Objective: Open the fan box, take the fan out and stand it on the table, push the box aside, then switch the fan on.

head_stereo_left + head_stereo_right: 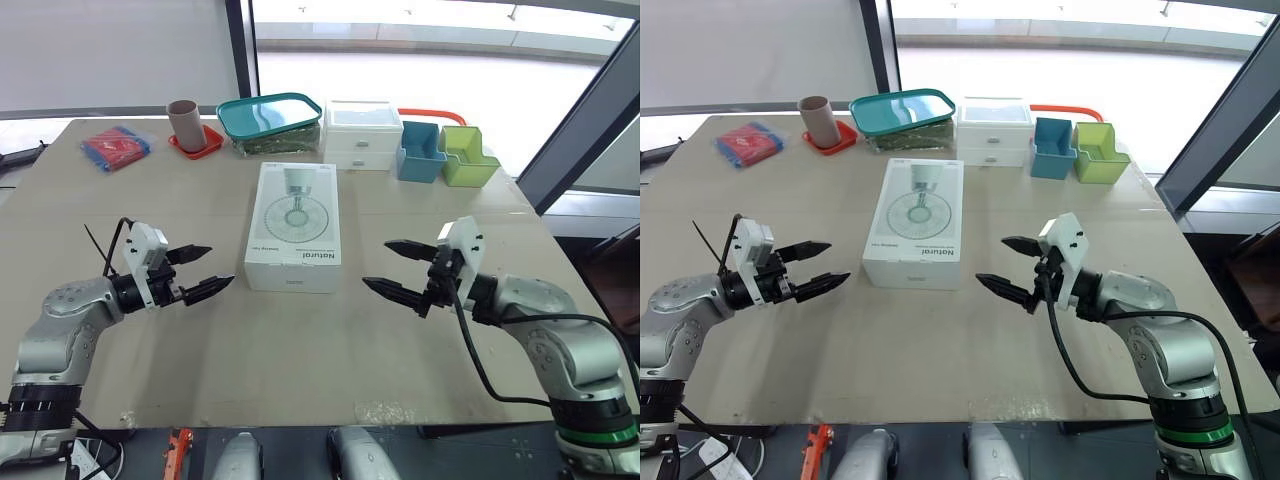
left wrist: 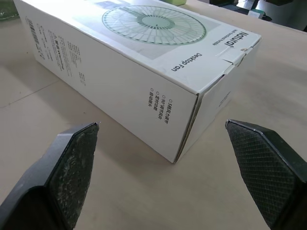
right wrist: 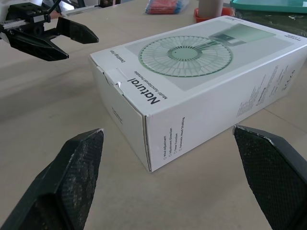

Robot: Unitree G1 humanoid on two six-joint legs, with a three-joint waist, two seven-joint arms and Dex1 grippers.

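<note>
Standing apart and holding nothing, the fingers of the left gripper (image 1: 216,266) and of the right gripper (image 1: 377,263) hover just above the worktop (image 1: 300,350). They flank the near end of the fan box (image 1: 295,228), one on each side, near it but not touching. The fan box lies flat at the middle of the worktop, printed face up and closed, with its long axis running from the near edge toward the far edge. The end panel facing the near edge carries a tuck flap (image 3: 111,77) with a small tab at its upper seam, which is judged the place to start opening. The carton is thin card, so expect it to be light, smooth, easily dented and likely to slide if pushed from one side only. Brace one long wall with one gripper while the other lifts the tab. The fan inside is probably plastic with a delicate grille, so grasp it by the base. Along the far edge stand a cup (image 1: 184,122), a teal container (image 1: 270,120), a white drawer unit (image 1: 362,135), a blue bin (image 1: 420,152) and a green bin (image 1: 467,157), the teal container and the drawer unit close behind the box.
</note>
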